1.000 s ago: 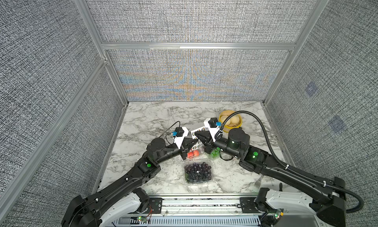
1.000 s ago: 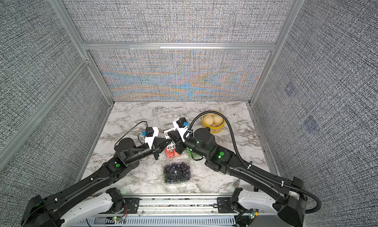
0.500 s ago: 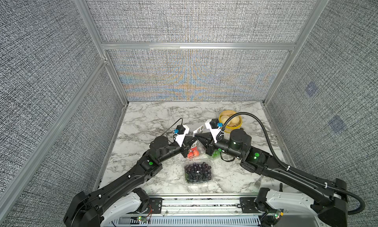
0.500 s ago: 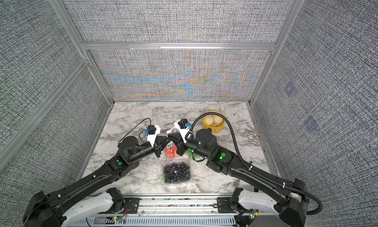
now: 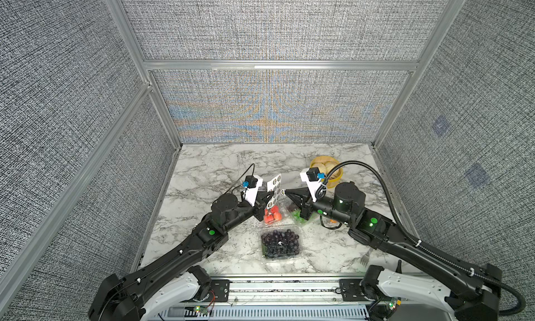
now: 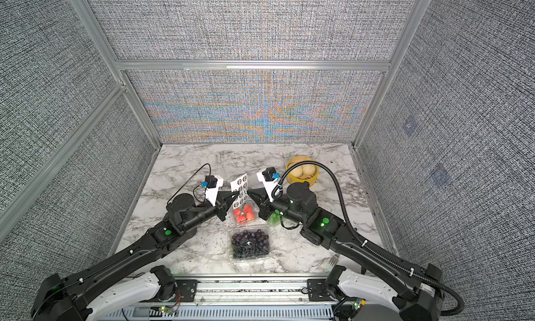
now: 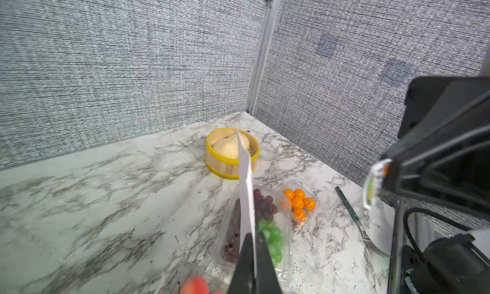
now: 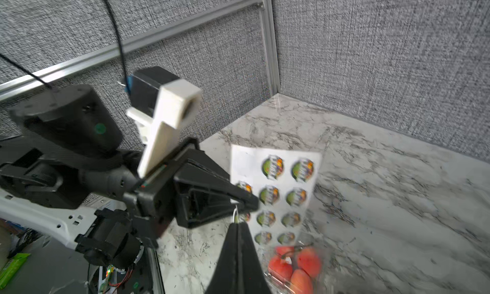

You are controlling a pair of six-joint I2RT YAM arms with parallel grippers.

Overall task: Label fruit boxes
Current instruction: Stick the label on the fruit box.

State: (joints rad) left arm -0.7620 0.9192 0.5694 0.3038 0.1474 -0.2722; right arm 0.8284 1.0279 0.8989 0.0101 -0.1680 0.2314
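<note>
A white rectangular sheet of round printed stickers (image 8: 275, 194) was held upright above the middle of the white marble tabletop (image 5: 208, 172), clamped at one edge by the closed left gripper (image 8: 249, 200). The right gripper (image 8: 236, 222) was closed, its tips pinching a single peeled sticker (image 7: 373, 184) just beside the sheet. Below them, a small clear plastic clamshell tub of red fruit (image 6: 244, 214) was recorded near the tabletop's centre, with a clear tub of purple and green grapes (image 7: 265, 221) beside it and a small clear tub of orange fruit (image 7: 298, 204) beyond. A larger clear tub of dark-purple grapes (image 5: 279, 243) was set nearer the front edge.
</note>
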